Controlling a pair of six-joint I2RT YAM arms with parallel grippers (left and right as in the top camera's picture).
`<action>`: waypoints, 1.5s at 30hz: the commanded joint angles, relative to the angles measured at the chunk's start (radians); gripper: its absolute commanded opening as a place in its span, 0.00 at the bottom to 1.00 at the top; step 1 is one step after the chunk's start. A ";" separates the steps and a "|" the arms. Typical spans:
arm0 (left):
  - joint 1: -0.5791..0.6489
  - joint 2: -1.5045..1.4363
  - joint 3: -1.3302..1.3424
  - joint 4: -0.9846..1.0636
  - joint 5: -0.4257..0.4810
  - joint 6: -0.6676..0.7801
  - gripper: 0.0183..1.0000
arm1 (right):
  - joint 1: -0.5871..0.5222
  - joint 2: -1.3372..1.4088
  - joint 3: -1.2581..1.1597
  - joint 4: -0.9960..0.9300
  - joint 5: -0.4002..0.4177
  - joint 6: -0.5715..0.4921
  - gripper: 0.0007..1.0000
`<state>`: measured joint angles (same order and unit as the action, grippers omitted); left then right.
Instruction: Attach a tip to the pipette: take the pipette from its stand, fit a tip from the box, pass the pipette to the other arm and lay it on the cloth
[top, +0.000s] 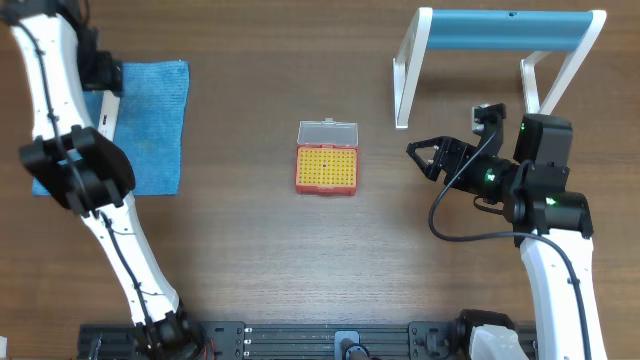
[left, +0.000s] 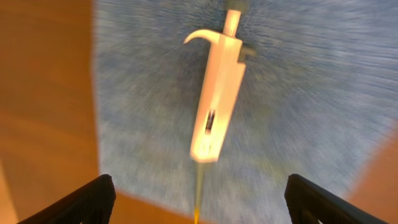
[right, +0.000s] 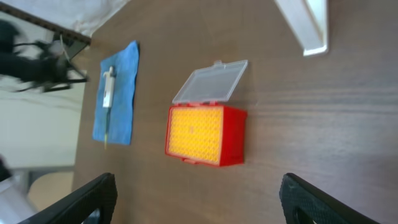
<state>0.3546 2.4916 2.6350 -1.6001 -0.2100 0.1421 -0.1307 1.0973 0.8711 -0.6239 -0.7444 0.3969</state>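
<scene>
Finishing final step: pipette (left: 217, 106), tip (left: 198, 193) fitted, lies on cloth (left: 311, 93); left fingers (left: 93, 199) wide, empty, above it; right fingers (right: 93, 199) wide near stand (top: 500, 30). Next: lift left arm clear, no nudge.

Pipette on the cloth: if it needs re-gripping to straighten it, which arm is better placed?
Left. The left gripper hangs right over the pipette on the cloth, fingers open. The right gripper sits across the table by the stand, beyond the tip box.

Wood tbl (top: 260, 260), cloth (top: 155, 125), tip box (top: 326, 170), stand (top: 505, 30)
</scene>
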 joint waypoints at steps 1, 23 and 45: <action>0.003 -0.222 0.056 -0.099 0.124 -0.038 0.88 | -0.022 -0.093 0.039 0.031 0.165 -0.039 0.85; -0.184 -1.744 -1.040 -0.006 0.372 -0.335 0.88 | -0.122 -0.818 -0.038 -0.200 0.651 -0.397 0.85; -0.184 -2.316 -1.879 0.527 0.342 -0.531 0.88 | -0.122 -1.076 -0.143 -0.396 0.786 -0.454 0.88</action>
<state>0.1738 0.1848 0.8158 -1.1305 0.1284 -0.3729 -0.2481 0.0158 0.7292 -0.9970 0.0071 -0.0441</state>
